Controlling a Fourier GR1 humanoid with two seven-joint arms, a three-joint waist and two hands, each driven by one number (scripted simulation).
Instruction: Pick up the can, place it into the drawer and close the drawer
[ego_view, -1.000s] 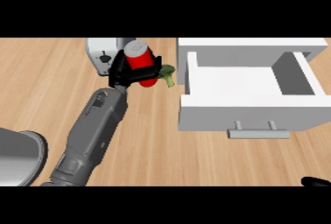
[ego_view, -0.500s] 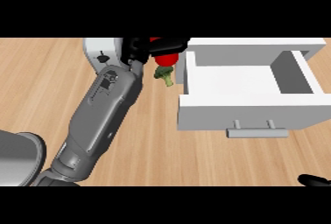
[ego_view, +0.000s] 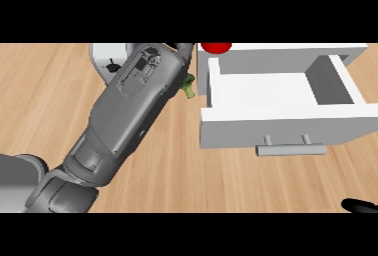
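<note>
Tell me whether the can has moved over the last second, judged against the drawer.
Yes. The can moved rightward and up the view, from left of the drawer to its back left corner.

Counter top (ego_view: 44, 100): light wood, grain running front to back, evenly lit, filling the view. White-grey appliance (ego_view: 105, 54) with a small black lever, at 11 o'clock, partly hidden.

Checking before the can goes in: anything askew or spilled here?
Nothing stands out. The drawer sits open, square and empty; the can shows only partly at the view's top edge, near its back left corner.
</note>
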